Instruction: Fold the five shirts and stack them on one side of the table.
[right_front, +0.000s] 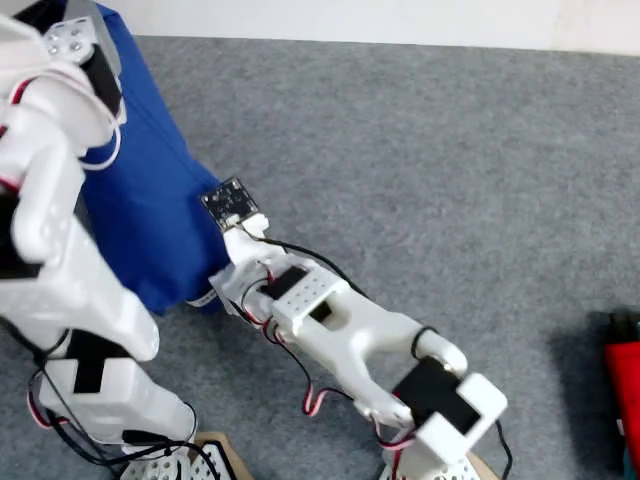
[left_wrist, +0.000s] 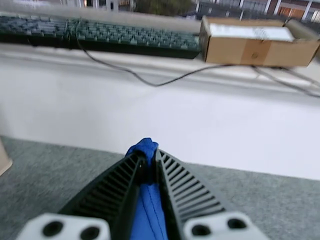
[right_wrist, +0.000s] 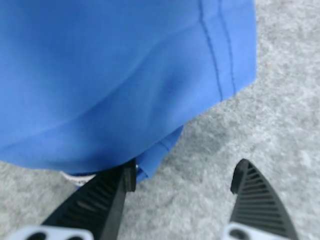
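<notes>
One blue shirt (right_front: 150, 200) hangs down to the grey bench (right_front: 450, 150), at the left of the high view. A pinch of its cloth is clamped in the left gripper (left_wrist: 150, 156), and the right gripper (right_wrist: 186, 172) hangs wide open over its hemmed corner. Counted: one shirt, two grippers and one red item (right_front: 625, 385) of uncertain kind. Folding is judged barely begun, with stacking still to do.

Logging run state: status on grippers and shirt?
Left gripper shut on blue shirt, holding it up. Right gripper open at its hem. Red object lies apart, not obstructing.
</notes>
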